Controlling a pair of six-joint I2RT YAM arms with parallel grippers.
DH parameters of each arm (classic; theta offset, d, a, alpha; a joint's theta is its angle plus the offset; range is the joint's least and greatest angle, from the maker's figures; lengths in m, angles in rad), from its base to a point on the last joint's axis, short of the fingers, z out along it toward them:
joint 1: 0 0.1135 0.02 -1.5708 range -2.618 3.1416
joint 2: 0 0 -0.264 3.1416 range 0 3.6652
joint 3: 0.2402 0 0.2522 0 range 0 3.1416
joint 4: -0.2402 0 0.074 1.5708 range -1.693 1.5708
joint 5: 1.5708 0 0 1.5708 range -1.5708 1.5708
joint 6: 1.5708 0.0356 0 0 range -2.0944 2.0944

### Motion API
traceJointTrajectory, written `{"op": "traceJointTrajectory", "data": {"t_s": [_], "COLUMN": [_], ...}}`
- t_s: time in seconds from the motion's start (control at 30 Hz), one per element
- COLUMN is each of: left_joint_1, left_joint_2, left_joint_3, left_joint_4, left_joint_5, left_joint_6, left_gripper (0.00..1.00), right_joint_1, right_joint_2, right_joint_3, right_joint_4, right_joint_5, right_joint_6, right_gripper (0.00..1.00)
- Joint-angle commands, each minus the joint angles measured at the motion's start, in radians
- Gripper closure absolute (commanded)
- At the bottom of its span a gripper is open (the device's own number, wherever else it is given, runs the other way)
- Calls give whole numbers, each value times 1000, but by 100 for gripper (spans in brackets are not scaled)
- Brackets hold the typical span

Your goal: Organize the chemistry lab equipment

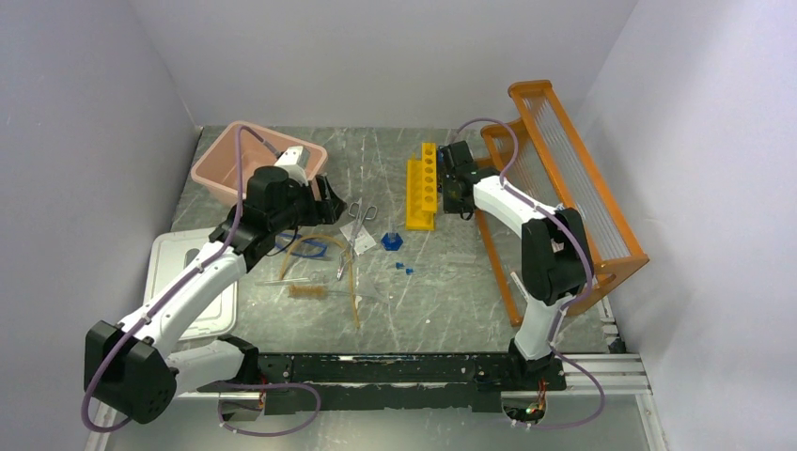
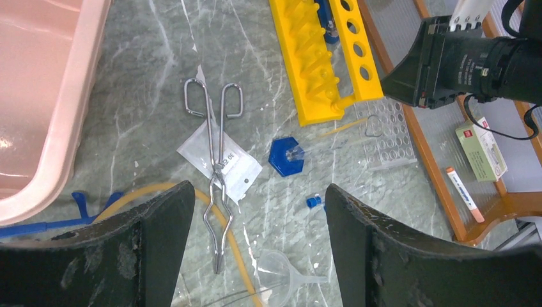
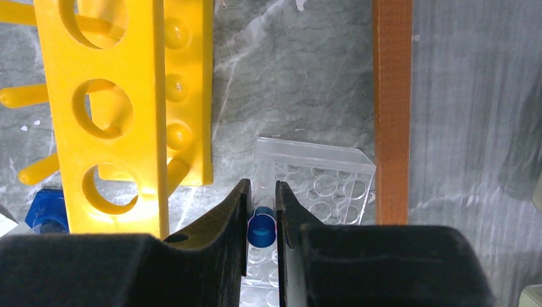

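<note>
Right gripper (image 3: 261, 189) pinches tube (image 3: 263, 199) along fingers (image 3: 231, 214); cap (image 3: 261, 230) wristward.

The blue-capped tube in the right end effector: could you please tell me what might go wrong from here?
1. The right end effector grips the blue-capped tube only near its small round cap, so the tube may slip or twist and drop onto the clear well plate below.
2. The yellow rack stands close beside the fingers; a sideways move could knock it.

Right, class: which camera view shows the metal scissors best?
The left wrist view: the metal scissors lie whole and large, across a white packet. The top external view shows them small; the right wrist view misses them.
</note>
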State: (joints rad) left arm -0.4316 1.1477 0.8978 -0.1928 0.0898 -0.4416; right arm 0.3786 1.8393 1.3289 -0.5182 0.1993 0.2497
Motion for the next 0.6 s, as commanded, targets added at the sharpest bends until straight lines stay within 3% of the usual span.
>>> {"op": "traceJointTrajectory", "data": {"t_s": [0.0, 0.2, 0.4, 0.57], "left_joint_1": [8, 8, 7, 7], "left_joint_2": [-34, -48, -55, -52], "left_joint_3": [-28, -44, -45, -36], "left_joint_4": [64, 64, 50, 43], "left_joint_5": [12, -5, -16, -17], "left_joint_6": [-10, 5, 16, 23], "left_gripper": [21, 21, 21, 21], "right_joint_1": [-25, -32, -32, -21], "right_joint_2": [-12, 10, 10, 14], "right_joint_3": [-23, 7, 9, 26], "right_joint_4": [-19, -67, -62, -56], "right_joint_5": [-74, -101, -63, -23], "right_joint_6": [-22, -27, -27, -37], "right_gripper": [92, 91, 80, 80]}}
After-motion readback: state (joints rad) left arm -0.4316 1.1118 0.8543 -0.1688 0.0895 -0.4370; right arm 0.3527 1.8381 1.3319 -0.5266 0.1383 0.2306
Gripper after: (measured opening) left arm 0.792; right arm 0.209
